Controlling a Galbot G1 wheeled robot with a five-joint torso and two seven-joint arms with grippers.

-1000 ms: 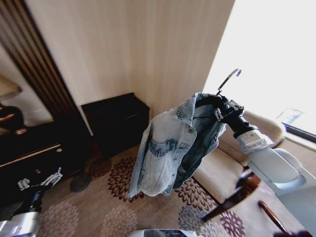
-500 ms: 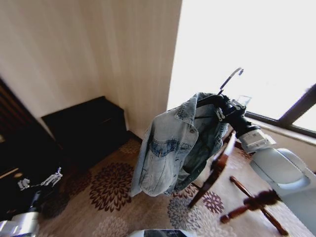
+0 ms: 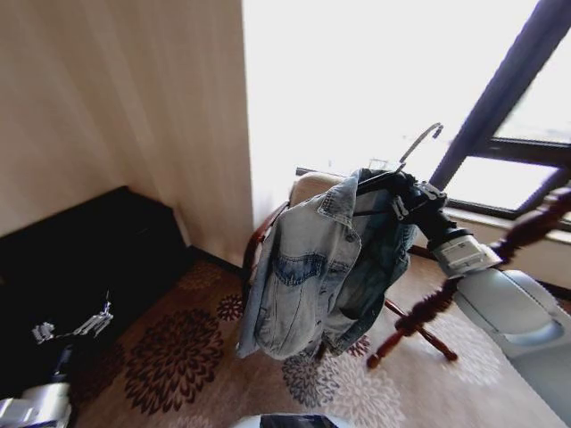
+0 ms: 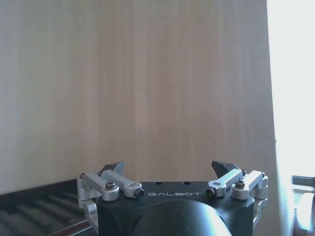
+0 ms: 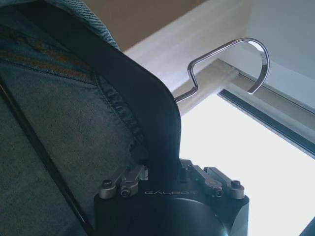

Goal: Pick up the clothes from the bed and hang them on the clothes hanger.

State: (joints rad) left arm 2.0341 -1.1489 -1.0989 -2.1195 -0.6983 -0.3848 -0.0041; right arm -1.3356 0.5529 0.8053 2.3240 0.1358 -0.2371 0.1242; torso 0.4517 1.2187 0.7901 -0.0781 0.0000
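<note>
We have the denim jacket [image 3: 317,267] draped over the black clothes hanger [image 5: 147,113], so the picking up and the dressing of the hanger look done. Our right gripper [image 3: 403,198] is clamped on the hanger's shoulder and holds it in the air in front of a bright window [image 3: 375,80], silver hook [image 5: 231,64] free. Hooking it somewhere seems the step left. Our left gripper [image 4: 167,172] waits low at our side, fingers apart and empty.

Patterned carpet [image 3: 178,357] covers the floor; at three o'clock a wooden stand's legs [image 3: 419,334] rest on it.
</note>
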